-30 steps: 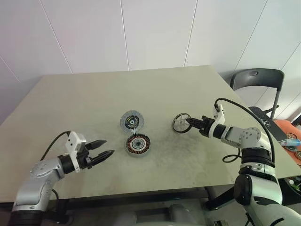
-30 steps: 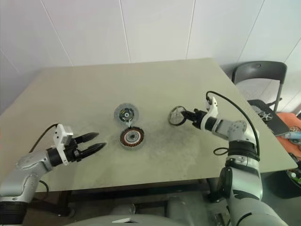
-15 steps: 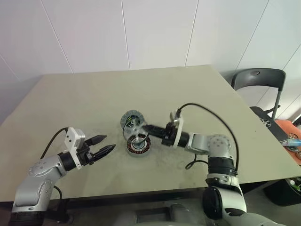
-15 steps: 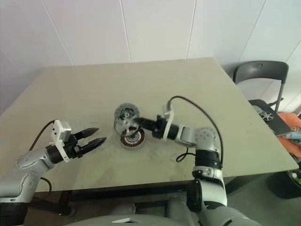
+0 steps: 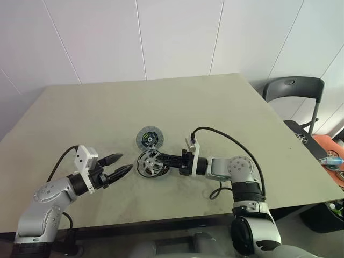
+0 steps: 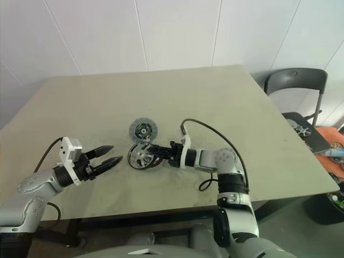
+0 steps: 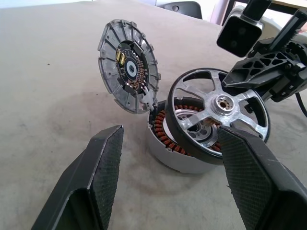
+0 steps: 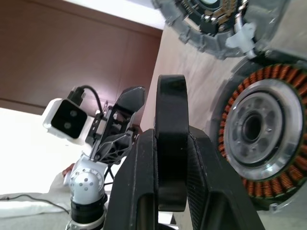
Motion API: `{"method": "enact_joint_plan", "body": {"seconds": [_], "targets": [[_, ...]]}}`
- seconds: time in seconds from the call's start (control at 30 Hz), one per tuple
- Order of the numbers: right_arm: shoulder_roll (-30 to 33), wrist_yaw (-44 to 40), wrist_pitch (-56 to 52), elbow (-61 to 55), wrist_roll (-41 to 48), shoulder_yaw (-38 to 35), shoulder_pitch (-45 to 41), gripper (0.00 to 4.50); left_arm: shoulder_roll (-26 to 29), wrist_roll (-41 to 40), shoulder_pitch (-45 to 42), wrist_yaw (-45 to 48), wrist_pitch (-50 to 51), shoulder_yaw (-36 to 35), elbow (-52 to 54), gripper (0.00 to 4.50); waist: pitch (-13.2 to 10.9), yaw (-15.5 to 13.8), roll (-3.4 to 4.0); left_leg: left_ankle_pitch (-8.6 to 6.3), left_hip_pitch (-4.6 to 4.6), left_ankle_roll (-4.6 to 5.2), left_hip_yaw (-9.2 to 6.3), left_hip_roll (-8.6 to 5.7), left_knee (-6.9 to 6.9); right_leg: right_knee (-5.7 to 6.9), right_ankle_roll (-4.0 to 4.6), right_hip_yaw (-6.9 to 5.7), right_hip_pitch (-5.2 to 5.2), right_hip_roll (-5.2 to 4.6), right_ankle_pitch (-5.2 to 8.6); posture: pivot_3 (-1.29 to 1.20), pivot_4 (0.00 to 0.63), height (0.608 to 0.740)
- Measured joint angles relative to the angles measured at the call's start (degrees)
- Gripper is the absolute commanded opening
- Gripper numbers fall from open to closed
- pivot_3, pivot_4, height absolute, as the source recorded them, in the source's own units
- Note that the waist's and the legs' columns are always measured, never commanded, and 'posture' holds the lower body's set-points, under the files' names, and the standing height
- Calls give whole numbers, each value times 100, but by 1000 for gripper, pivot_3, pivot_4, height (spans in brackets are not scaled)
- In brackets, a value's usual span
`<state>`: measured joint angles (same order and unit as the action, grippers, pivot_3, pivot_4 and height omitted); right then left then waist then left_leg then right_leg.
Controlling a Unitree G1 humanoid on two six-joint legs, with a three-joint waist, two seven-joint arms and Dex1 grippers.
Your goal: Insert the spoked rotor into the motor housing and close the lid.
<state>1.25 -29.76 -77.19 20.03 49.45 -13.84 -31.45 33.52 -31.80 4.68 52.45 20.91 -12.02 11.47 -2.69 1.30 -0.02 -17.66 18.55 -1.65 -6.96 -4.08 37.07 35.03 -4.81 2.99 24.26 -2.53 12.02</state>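
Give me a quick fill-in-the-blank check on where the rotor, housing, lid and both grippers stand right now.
1. The spoked rotor is clamped by its rim in the ____ gripper.
2. The rotor is held tilted over the motor housing, not yet ____ in it.
3. The lid stands ____, hinged at the housing's edge.
4. The left gripper holds nothing, and its fingers are ____.

Missing words: right; seated; open; open
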Motion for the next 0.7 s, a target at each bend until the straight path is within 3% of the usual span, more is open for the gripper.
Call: {"method": "enact_joint_plan", "body": {"seconds": [0.6,0.7], "targets": [[27,-43,264,303,-136,-43,64,395,-4,26,-96,137,-37,89,-194,3299,0,7,0,0,1,0,0,0,0,-1,0,0,0,-1,0,0,0,740],[27,-91,325,320,-151,-37,64,1382,-17,89,-109,81,-48,171,-194,3299,0,9,0,0,0,0,0,0,0,-1,0,0,0,0,0,0,0,740]]}}
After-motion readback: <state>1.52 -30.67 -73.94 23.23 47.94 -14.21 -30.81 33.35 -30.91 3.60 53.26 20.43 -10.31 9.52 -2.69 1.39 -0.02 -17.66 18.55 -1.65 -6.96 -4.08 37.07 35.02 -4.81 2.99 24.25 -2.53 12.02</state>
